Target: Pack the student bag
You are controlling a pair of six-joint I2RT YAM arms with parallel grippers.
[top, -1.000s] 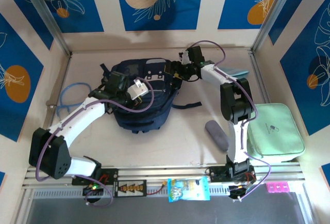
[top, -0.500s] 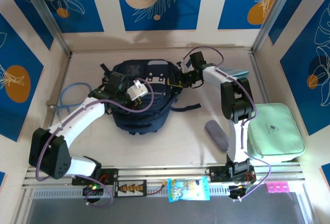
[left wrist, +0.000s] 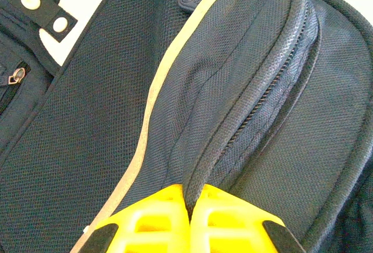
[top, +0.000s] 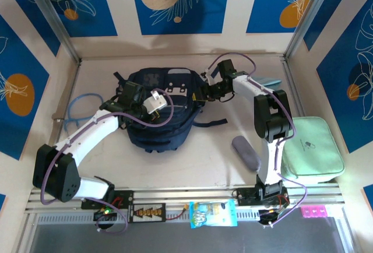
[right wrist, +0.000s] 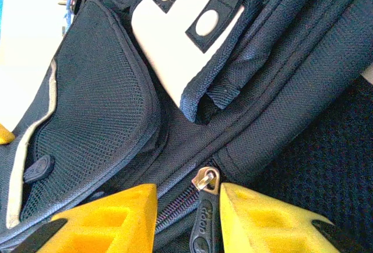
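Since the earlier frame the right arm has swung its wrist down and in toward the upper right side of the bag [top: 160,130], and the right gripper [right wrist: 187,209] has narrowed. Its jaws now stand partly open on either side of the black zip pull [right wrist: 204,227], the right finger about touching it and a gap left on the other side. It holds nothing yet.

The bag lies flat at the middle back of the table, between the two arms. The left gripper [left wrist: 189,209] is closed tight on a raised fold of the bag's fabric just beside a zip line, pinning that side.

The step in hand looks like opening the bag, with one arm bracing and the other taking the zip. The next move calls for the right jaws to finish closing squarely on the pull. They would then draw it along the teeth while the left grip keeps the fabric taut, so the pull does not slip out sideways.
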